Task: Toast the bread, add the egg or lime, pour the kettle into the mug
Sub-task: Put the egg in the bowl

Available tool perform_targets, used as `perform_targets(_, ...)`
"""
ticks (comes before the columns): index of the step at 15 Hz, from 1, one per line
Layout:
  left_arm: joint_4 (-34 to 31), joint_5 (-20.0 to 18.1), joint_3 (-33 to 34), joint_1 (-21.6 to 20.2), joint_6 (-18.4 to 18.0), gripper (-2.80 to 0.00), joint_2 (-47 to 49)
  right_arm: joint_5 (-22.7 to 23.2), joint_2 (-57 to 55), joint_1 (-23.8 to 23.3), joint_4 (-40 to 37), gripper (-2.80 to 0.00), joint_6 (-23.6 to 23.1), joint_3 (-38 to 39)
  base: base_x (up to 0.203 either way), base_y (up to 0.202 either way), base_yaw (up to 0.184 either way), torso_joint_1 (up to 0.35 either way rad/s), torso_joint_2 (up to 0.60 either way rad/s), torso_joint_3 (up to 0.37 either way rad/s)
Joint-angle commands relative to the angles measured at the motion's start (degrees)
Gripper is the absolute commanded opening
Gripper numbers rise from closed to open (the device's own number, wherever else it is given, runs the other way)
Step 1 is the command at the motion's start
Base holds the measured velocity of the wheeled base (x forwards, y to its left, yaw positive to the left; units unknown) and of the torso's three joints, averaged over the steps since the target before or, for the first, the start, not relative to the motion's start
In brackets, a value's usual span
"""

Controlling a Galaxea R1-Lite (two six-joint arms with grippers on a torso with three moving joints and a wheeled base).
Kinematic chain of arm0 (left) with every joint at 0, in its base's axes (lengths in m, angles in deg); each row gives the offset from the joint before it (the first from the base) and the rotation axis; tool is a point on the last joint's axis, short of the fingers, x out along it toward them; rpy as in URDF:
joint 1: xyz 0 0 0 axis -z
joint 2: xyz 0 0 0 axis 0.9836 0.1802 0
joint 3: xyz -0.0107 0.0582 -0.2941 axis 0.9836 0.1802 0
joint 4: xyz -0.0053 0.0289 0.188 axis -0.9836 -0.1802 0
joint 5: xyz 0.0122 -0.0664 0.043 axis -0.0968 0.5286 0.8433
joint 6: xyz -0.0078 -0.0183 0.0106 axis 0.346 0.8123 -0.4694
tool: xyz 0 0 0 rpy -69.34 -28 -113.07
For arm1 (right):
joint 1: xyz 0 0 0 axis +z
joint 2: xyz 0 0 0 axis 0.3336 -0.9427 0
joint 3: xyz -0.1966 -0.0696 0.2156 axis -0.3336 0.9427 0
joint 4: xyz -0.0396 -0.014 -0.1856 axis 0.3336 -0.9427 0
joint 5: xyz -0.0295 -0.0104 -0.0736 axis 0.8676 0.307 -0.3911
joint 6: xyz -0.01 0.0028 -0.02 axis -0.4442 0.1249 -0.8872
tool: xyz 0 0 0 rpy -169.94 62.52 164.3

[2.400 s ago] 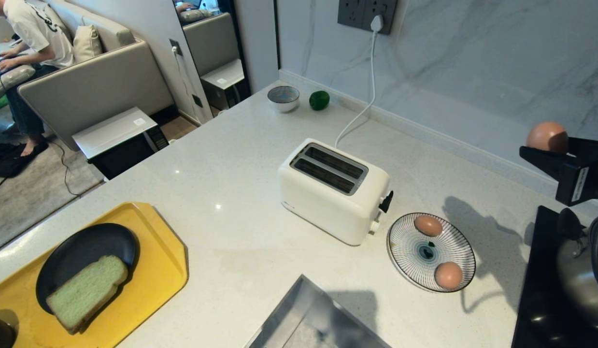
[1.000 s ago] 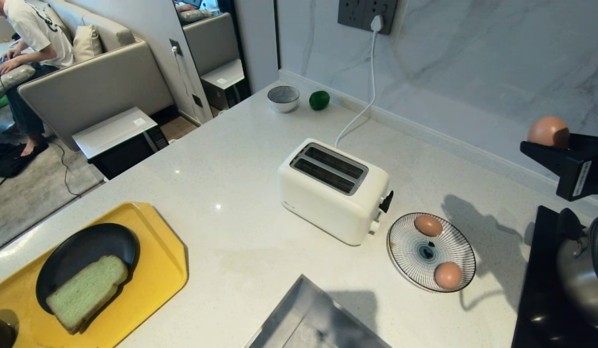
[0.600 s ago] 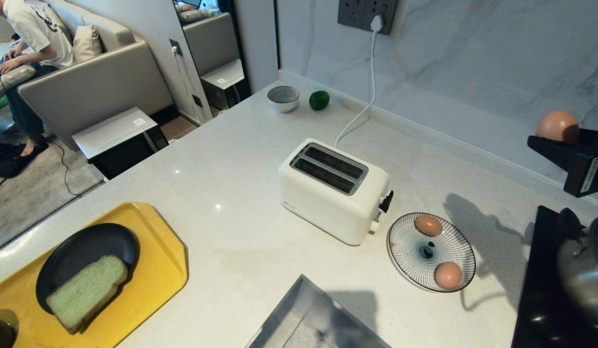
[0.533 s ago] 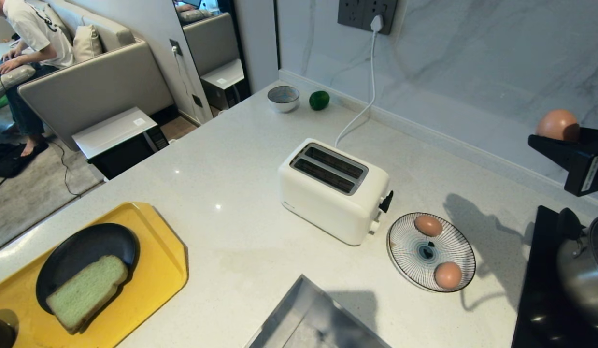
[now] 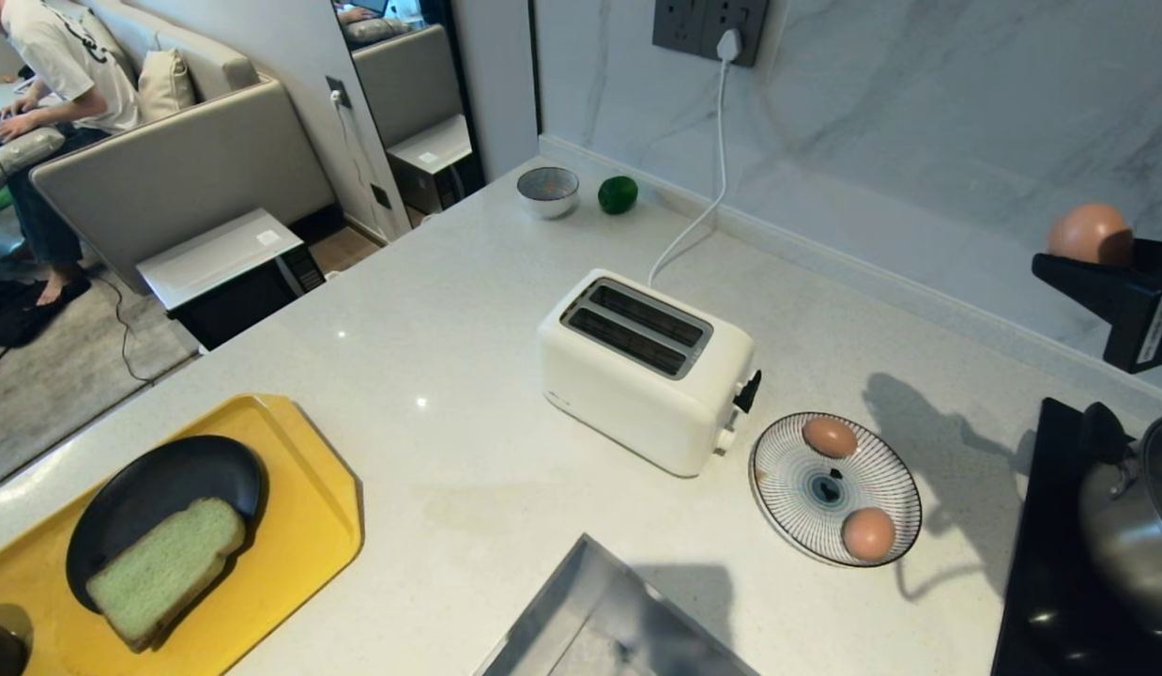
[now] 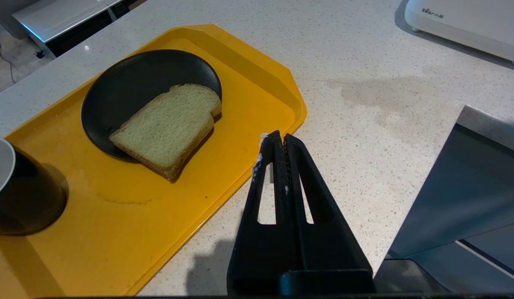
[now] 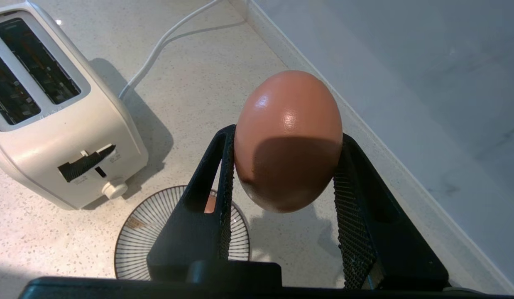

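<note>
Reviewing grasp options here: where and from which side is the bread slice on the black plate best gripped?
Grip the bread across its thickness at the crust edge overhanging the black plate, coming low from the tray's open side. It lies flat, so its broad face probably offers no purchase.

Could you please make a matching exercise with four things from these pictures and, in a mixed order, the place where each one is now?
Things:
1. bread
2. lime
3. egg in the air
4. two eggs

Places:
A. beside the small bowl, near the wall
B. on the striped plate next to the toaster
C. on the black plate on the yellow tray
D. between the fingers of the right end effector

Pairs: 1-C, 2-A, 3-D, 4-B
</note>
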Motion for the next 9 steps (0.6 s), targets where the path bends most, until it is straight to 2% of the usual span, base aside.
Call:
perform_targets(1,0.0,0.0,0.0,0.0,0.0,-2.80,0.0,0.0,0.0,0.1,0.1,-2.80,-0.1,0.0,0.000,0.000,0.000,0.000,0.00,0.000)
perform_targets(3,0.0,0.0,0.0,0.0,0.0,-2.80,0.0,0.0,0.0,0.1,0.1,-2.80,-0.2,0.0,0.002,-0.009,0.114,-0.001,0.00,0.001)
perform_targets(9,0.0,0.0,0.0,0.0,0.0,-2.80,0.0,0.1,0.0,0.1,0.2,-2.80,-0.1,-0.1,-0.001,-0.008,0.175,0.004,0.00,0.006)
